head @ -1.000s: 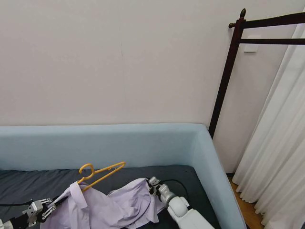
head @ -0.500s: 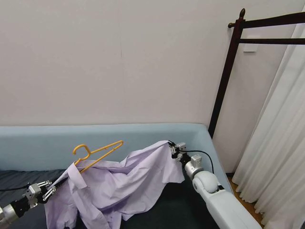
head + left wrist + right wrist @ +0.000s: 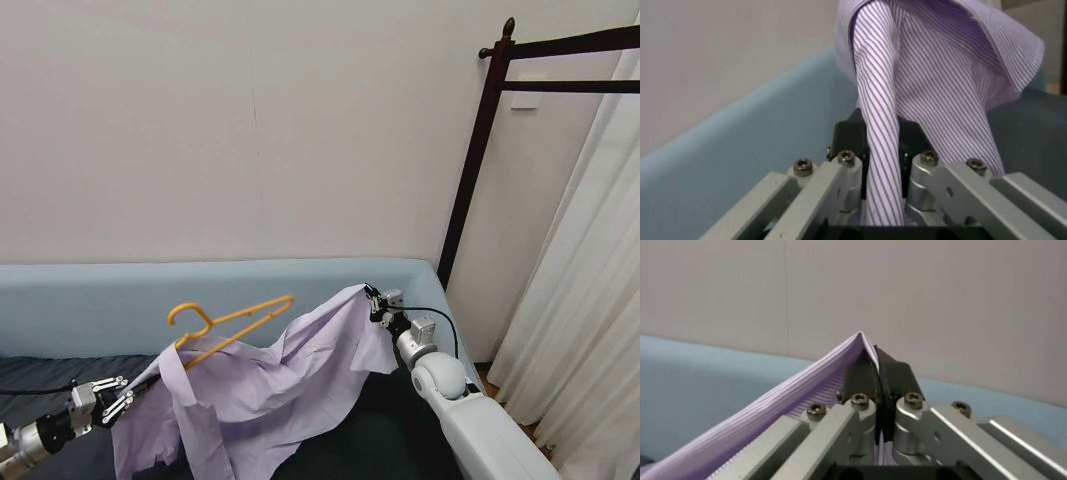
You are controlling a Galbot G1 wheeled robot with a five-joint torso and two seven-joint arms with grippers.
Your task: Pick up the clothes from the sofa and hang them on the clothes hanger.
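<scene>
Above sofa (image 3: 200,290), left gripper (image 3: 108,398) and right gripper (image 3: 376,301) held shirt (image 3: 290,370) aloft, fingers (image 3: 860,377) clenched on it; rack (image 3: 478,160) not yet reached

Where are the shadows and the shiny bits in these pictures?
Head view: soft, even light on the wall, darker shading in folds of the shirt. Left wrist view: the left gripper gleams pale beside the shirt. Right wrist view: the right gripper has dark pads against the wall.
</scene>
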